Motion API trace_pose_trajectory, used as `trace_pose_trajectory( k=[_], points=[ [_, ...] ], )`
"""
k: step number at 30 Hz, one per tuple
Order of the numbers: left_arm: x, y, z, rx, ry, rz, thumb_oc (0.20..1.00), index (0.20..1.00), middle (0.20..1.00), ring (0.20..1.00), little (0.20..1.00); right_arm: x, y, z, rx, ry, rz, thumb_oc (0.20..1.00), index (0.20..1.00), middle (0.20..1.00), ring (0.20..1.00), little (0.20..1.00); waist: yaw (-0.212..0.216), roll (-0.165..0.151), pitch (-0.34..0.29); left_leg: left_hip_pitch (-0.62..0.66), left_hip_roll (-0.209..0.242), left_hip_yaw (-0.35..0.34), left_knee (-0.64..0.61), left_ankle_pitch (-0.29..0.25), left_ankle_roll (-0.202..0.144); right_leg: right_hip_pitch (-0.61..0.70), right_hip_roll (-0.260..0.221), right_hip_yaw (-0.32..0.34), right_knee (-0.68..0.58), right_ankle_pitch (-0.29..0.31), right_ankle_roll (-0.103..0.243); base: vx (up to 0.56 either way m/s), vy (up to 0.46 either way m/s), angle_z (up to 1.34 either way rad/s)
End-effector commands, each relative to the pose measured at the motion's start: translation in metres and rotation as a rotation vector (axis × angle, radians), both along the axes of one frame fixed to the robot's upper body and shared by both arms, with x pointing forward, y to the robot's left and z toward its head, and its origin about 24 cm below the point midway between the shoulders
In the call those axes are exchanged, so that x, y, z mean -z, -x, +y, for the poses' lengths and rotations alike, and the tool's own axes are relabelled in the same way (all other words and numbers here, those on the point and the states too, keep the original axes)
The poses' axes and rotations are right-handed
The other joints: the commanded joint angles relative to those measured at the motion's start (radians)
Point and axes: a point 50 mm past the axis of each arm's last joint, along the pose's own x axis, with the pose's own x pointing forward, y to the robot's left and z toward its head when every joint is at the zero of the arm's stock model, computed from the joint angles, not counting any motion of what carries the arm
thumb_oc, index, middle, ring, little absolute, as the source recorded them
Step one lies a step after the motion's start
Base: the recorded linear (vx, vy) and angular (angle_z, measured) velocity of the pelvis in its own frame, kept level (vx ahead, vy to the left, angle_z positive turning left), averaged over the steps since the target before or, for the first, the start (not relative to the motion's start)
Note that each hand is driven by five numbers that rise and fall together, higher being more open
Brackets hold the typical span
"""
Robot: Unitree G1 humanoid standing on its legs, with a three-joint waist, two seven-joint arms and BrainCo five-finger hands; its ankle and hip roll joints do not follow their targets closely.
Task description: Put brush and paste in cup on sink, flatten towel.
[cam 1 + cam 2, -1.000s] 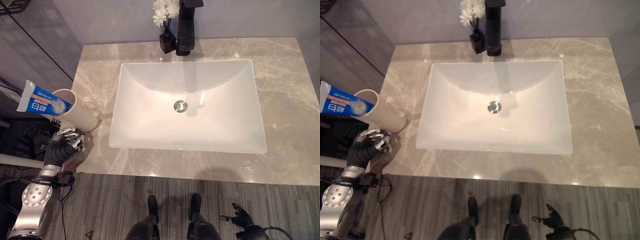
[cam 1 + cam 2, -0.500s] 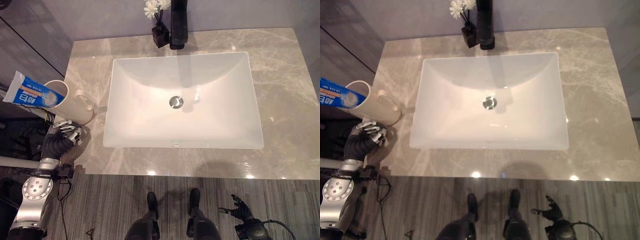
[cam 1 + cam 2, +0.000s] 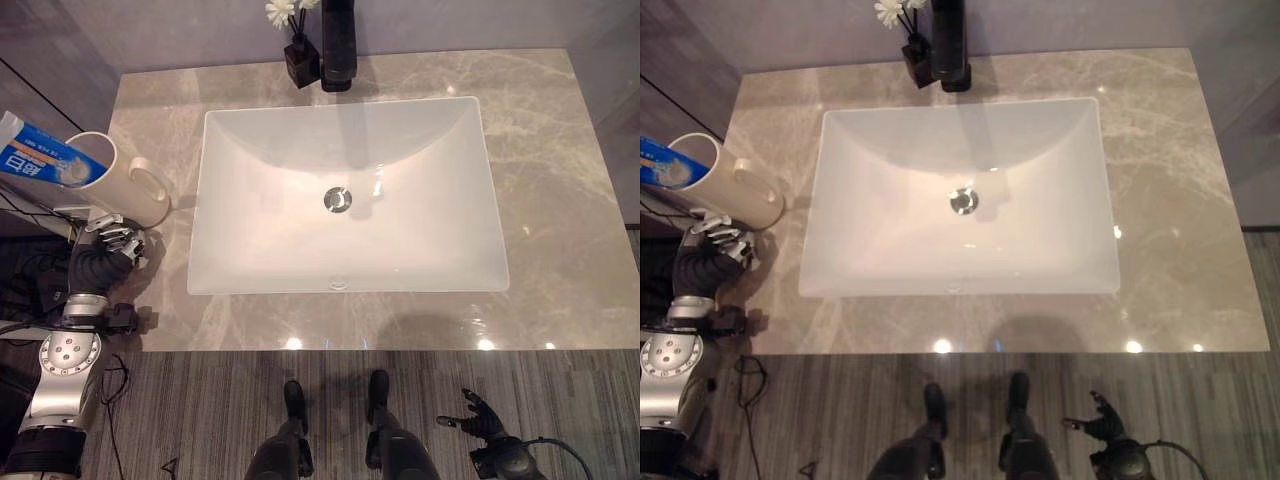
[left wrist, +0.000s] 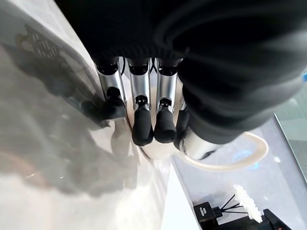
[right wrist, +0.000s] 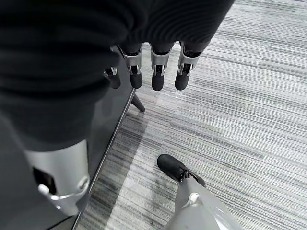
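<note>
A cream cup (image 3: 125, 192) with a handle stands at the left edge of the marble counter (image 3: 560, 200). A blue and white toothpaste tube (image 3: 40, 160) leans out of its mouth to the left. My left hand (image 3: 97, 264) pushes the cup toward the back of the counter, fingers relaxed and holding nothing. In the left wrist view its fingertips (image 4: 142, 130) point at the cup's base and handle (image 4: 230, 162). My right hand (image 3: 480, 422) hangs low over the floor at the lower right, fingers (image 5: 158, 79) straight and empty.
A white rectangular sink (image 3: 345, 290) is set into the middle of the counter. A black faucet (image 3: 338, 45) and a small black vase of white flowers (image 3: 295, 55) stand behind it. Grey striped floor (image 5: 249, 110) lies in front.
The camera has moved, so the whole scene sits further left and higher. My left hand has pushed the cup further back, and the right hand hangs as before.
</note>
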Motion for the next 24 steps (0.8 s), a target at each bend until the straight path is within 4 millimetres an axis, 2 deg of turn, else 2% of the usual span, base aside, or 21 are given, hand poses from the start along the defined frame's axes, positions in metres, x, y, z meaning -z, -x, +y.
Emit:
trace_pose_trajectory(
  k=[1,11,19,21,24],
  points=[
    [-0.010,-0.011,0.001,-0.017,-0.031,-0.039,0.200,0.200,0.200,0.200,0.200,-0.005,-0.010,-0.002,-0.017,0.034,-0.038,1.000,1.000,1.000,1.000,1.000,-0.027,-0.018,-0.003,0.017,0.084,-0.007,0.003,0.059,-0.099,0.021,-0.077,0.055,-0.002,0.074,0.088,0.00,0.009,-0.05],
    [-0.023,-0.019,0.002,-0.038,-0.062,-0.076,0.200,0.200,0.200,0.200,0.200,-0.001,-0.005,-0.002,0.006,0.016,-0.016,1.000,1.000,1.000,1.000,1.000,-0.041,-0.026,-0.003,0.013,0.091,0.008,0.003,0.059,-0.099,0.002,-0.070,0.073,-0.002,0.078,0.087,0.00,0.000,-0.01],
    [-0.056,-0.026,0.005,-0.097,-0.114,-0.184,0.200,0.200,0.200,0.200,0.200,0.002,-0.001,0.002,0.018,-0.015,0.001,1.000,1.000,1.000,1.000,1.000,-0.049,-0.040,0.015,0.001,0.096,0.008,0.003,0.059,-0.102,-0.010,-0.063,0.074,-0.002,0.081,0.089,-0.01,-0.005,-0.07],
    [-0.057,-0.026,0.005,-0.097,-0.114,-0.185,0.200,0.200,0.200,0.200,0.200,0.002,-0.001,0.003,0.018,-0.016,0.000,1.000,1.000,1.000,1.000,1.000,-0.050,-0.042,0.013,-0.005,0.095,0.007,0.003,0.063,-0.101,-0.015,-0.064,0.074,-0.002,0.084,0.089,0.00,0.000,0.00],
    [-0.068,-0.026,0.010,-0.123,-0.136,-0.212,0.200,0.200,0.200,0.200,0.200,0.005,0.002,0.002,0.030,-0.020,0.017,1.000,1.000,1.000,1.000,1.000,-0.050,-0.047,0.017,-0.009,0.094,0.008,0.003,0.064,-0.101,-0.018,-0.063,0.074,-0.002,0.086,0.089,0.00,0.000,0.00]
  ],
)
